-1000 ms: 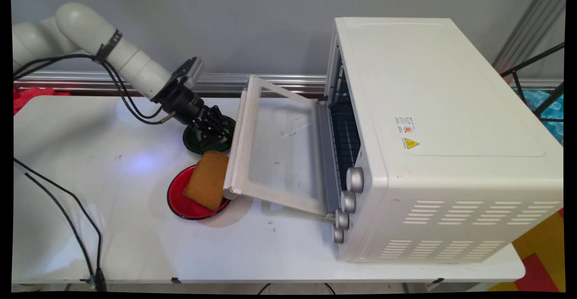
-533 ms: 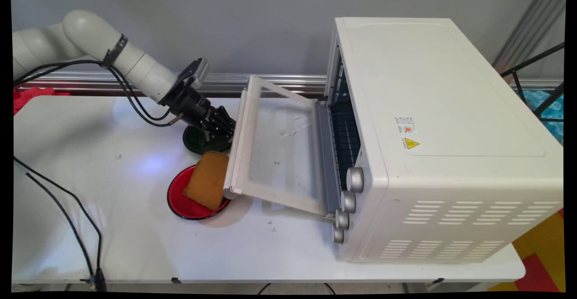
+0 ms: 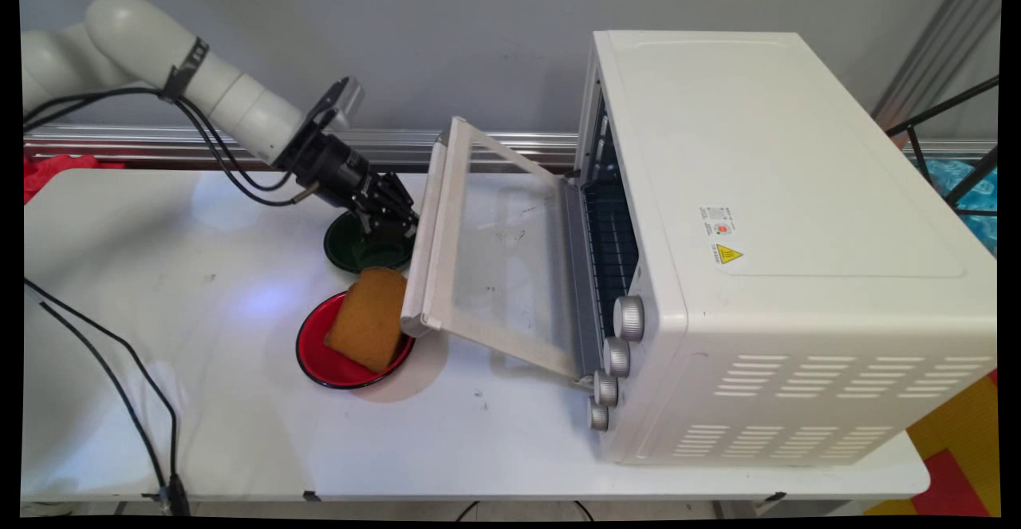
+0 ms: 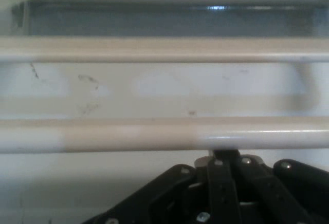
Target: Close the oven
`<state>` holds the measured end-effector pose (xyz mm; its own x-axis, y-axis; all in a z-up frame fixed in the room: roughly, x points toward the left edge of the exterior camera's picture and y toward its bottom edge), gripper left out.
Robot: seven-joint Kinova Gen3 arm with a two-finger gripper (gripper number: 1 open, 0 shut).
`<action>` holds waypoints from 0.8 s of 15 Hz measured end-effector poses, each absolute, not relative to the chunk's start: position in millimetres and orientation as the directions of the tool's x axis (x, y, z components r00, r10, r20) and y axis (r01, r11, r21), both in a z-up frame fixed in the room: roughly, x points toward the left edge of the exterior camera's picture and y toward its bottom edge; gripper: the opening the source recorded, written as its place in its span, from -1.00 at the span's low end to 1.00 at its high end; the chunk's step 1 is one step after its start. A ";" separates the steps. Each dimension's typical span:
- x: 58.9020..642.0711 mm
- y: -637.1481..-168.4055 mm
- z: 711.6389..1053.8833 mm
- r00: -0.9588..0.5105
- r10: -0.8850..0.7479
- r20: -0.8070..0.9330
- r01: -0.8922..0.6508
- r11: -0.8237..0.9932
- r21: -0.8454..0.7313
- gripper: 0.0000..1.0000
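A white toaster oven point(image 3: 782, 194) stands on the right of the table, its glass door point(image 3: 502, 266) hanging half open toward the left. My gripper point(image 3: 403, 222) presses against the underside of the door's handle point(image 3: 437, 218), fingers shut with nothing between them. In the hand view the cream handle bar point(image 4: 154, 134) runs straight across, just above my gripper point(image 4: 222, 156). Under the gripper lies a dark green bowl point(image 3: 355, 251). A brown slice of toast point(image 3: 368, 317) leans on a red plate point(image 3: 319, 357) beside the door's near corner.
Four silver knobs point(image 3: 628, 317) line the oven's front edge. Black cables point(image 3: 120, 369) trail over the table's left side. A metal rail point(image 3: 120, 146) runs along the wall behind, with red cloth point(image 3: 48, 170) at the far left.
The gripper has moved right against the door handle, and the door's free edge has swung upward, standing steeper than before. The bowl, plate and toast have not moved.
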<state>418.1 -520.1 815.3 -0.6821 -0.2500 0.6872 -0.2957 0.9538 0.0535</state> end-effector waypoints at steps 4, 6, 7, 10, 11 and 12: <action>411.6 -519.3 832.9 -0.663 -0.253 0.705 -0.298 0.952 0.061 -1.00; 406.6 -519.7 842.2 -0.651 -0.251 0.716 -0.298 0.952 0.062 -1.00; 402.2 -520.8 848.8 -0.643 -0.248 0.725 -0.299 0.952 0.062 -1.00; 390.9 -524.5 861.9 -0.620 -0.247 0.745 -0.309 0.949 0.057 -1.00; 387.1 -525.6 864.7 -0.614 -0.247 0.750 -0.312 0.948 0.057 -1.00; 384.3 -526.4 866.9 -0.609 -0.247 0.754 -0.315 0.947 0.056 -1.00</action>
<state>384.3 -526.4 866.9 -0.6089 -0.2470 0.7538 -0.3148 0.9475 0.0562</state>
